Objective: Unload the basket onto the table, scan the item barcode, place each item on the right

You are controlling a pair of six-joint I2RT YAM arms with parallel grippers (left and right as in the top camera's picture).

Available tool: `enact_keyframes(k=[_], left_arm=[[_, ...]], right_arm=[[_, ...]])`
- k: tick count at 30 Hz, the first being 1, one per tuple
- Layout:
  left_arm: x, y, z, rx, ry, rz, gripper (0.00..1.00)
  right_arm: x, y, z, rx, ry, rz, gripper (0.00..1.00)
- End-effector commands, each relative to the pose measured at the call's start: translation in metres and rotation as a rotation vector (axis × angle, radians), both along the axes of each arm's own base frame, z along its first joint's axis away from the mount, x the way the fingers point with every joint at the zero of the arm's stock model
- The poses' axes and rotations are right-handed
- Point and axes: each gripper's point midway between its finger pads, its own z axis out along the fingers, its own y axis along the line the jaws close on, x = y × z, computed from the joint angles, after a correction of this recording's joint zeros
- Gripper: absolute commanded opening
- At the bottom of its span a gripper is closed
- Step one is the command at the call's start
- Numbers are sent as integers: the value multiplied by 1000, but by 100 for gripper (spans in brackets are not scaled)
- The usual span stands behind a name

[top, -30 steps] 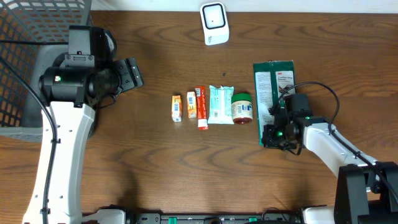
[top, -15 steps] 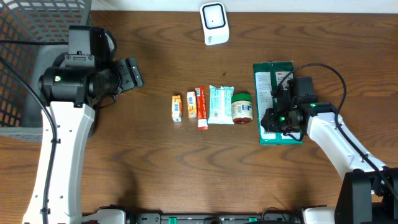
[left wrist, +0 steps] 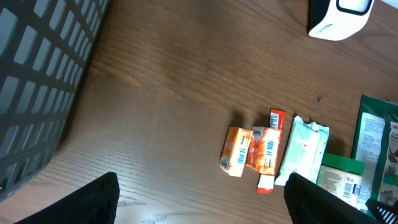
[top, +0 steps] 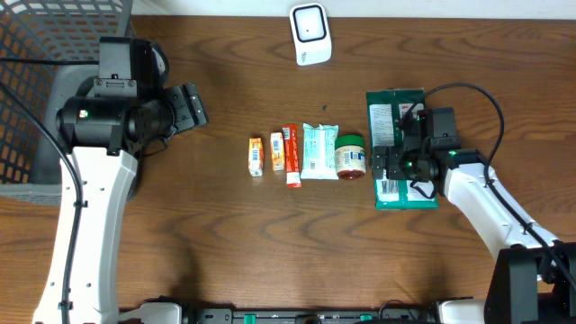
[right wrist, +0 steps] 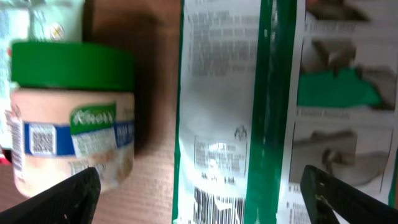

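Overhead, the likeliest slip I foresee is a missed pickup: the green packet (top: 389, 117) lies flat on the tabletop (top: 225, 252) with little edge to catch, and the jar (top: 350, 155) just beside it could be knocked if the right gripper (top: 399, 167) closes off-centre. That gripper hangs directly over the packet's lower half, fingers spread wide and holding nothing, with the white scanner (top: 310, 34) well apart. Far to the left, the left gripper (top: 191, 106) stands open too.

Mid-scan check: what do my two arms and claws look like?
Left arm and right arm: white tubular links, black motor housings, each with a small green light. Left claw and right claw are black. A thin black cable arcs over the right arm.
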Motion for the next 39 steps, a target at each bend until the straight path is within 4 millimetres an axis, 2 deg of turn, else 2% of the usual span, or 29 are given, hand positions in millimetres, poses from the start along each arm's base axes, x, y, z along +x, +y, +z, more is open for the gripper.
enact_keyframes(k=[1, 39], left_arm=[[1, -1, 1, 1, -1, -6, 85], [1, -1, 1, 1, -1, -6, 85]], right_arm=[[5, 0, 4, -6, -35, -5, 99], [1, -1, 1, -12, -16, -6, 99]])
